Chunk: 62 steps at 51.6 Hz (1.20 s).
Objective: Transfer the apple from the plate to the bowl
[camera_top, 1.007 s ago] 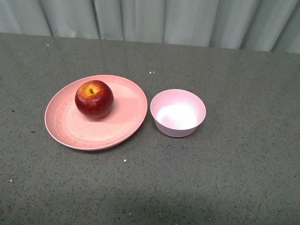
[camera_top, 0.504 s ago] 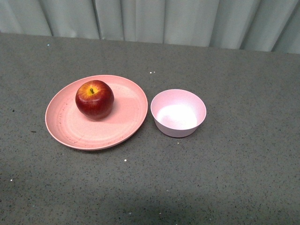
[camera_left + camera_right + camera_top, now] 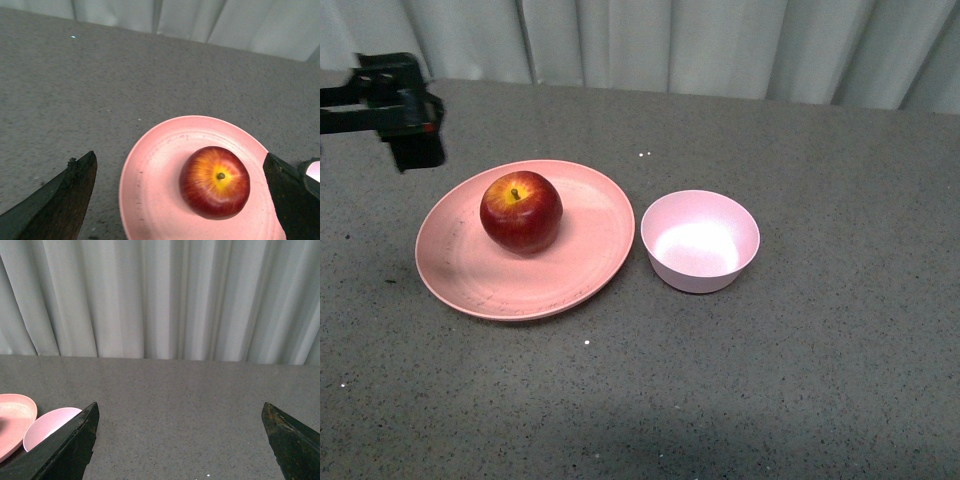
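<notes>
Barely begun: at upper left of the front view, left gripper [image 3: 417, 150], jaws spread wide, nothing held, short of the plate [image 3: 470, 285]; apple [image 3: 521, 212] left of centre on it; bowl [image 3: 700, 275] to the right, empty; lift and transfer all to come. Seen only by the right wrist camera: right gripper [image 3: 182, 440], likewise spread, empty.

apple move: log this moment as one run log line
stage: pre-grasp | apple: on plate | bowl: empty | left tool: open, near plate, clear of apple | right tool: open, holding nothing

Plate [image 3: 15, 415] cut off at the right wrist view's edge, bowl [image 3: 50, 424] partly behind a finger [image 3: 70, 450] of the right pincer [image 3: 180, 403]
</notes>
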Motion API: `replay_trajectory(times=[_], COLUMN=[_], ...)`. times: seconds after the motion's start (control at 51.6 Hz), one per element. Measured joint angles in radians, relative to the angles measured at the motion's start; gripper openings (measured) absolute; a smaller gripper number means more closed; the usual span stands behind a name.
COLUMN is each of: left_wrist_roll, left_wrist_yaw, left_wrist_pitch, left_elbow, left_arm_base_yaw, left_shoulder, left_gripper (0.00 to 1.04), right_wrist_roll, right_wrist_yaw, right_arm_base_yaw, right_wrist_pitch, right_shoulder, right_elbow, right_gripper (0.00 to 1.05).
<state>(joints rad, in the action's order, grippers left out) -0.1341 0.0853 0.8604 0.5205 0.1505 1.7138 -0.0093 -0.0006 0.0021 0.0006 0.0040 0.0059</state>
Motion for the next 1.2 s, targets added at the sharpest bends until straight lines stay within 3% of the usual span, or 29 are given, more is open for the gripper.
replay_trajectory(times=[0.271,0.717,1.046,1.201], left_wrist_roll=[0.008,0.046,0.089,0.090], left_wrist_yaw=[0.034,-0.021,0.010,0.010], left_wrist_pitch=[-0.076,-0.159,-0.165,-0.165], left_elbow=[0.259,0.311,0.328,0.329], left_arm_base_yaw=[0.087,0.108,0.117,0.117], left_shoulder=[0.285,0.383,0.436,0.440], left_gripper=[0.98,0.98,0.98,0.81], right_wrist_roll=[0.000,0.000,0.000,0.000], right_wrist_yaw=[0.000,0.000,0.000,0.000], right_arm_base_yaw=[0.000,0.000,0.000,0.000], right_wrist_pitch=[0.000,0.000,0.000,0.000], right_shoulder=[0.000,0.000,0.000,0.000], right_elbow=[0.000,0.000,0.000,0.000], right_gripper=[0.95,0.95,0.95,0.95])
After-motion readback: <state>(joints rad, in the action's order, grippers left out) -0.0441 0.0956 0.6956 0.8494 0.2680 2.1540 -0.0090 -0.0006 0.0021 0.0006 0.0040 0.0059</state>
